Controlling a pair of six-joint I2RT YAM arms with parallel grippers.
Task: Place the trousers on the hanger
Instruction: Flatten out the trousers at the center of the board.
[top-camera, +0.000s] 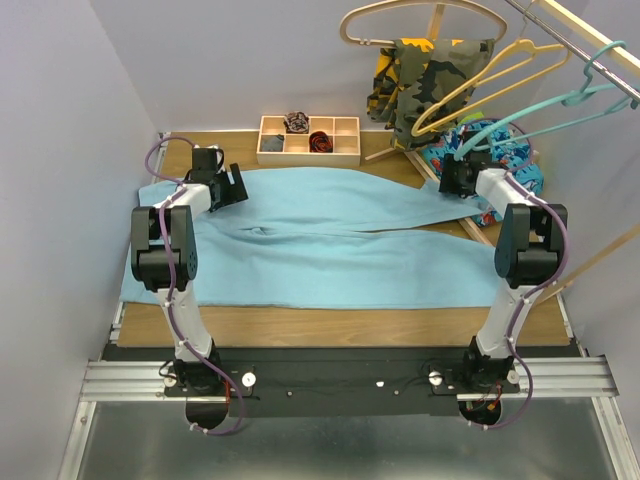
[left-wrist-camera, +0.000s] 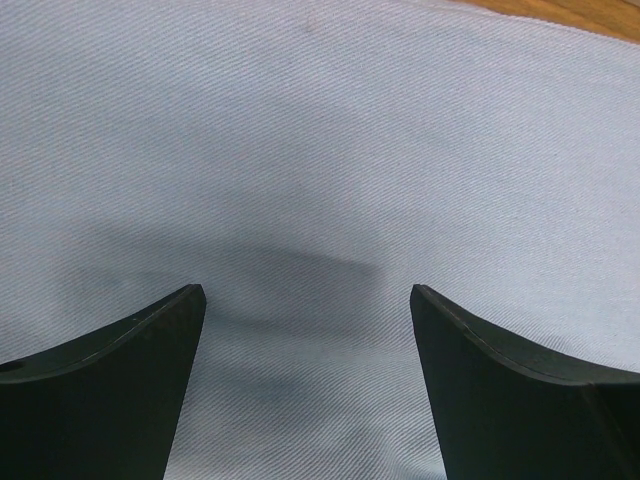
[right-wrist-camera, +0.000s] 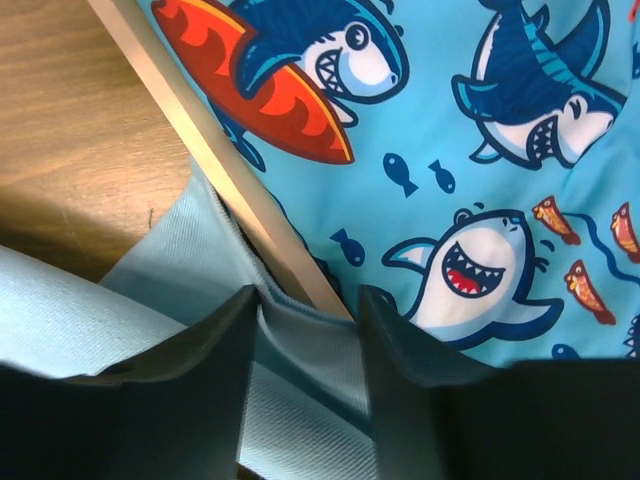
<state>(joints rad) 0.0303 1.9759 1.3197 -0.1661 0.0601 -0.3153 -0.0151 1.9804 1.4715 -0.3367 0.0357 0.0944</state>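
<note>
**Findings.** The trousers (top-camera: 330, 250) lie flat and full length on the bench (top-camera: 350, 325). They run leftward from the foot of the wooden rack (top-camera: 585, 32), with one end lying against the rack's floor slat (right-wrist-camera: 200, 125). The hanger (top-camera: 583, 92) hangs from the rack's rail, high above that end, and carries nothing.

**Hands.** The left hand (left-wrist-camera: 308, 292) is released. Its fingers are spread wide just over smooth cloth at the trouser end farthest from the rack, and nothing lies between them. The right hand (right-wrist-camera: 308, 295) is at the rack's foot, with its fingers on either side of a raised fold of the trouser edge. The wrist view shows cloth in the gap, but I cannot tell whether the fold is actually pinched.

**Risks.**
- The slat runs directly behind the fold. A closure there may trap wood with the fabric, or drag the rack when the arm lifts.
- The shark-print cloth (right-wrist-camera: 450, 150) touches the far side of the slat, beside one finger, and could be gathered in as well.
- The bite looks shallow and close to the hem, so soft cloth may slip out under its own weight.
- With the far end ungripped, lifting at the rack side alone would likely drag and bunch the garment.
</note>
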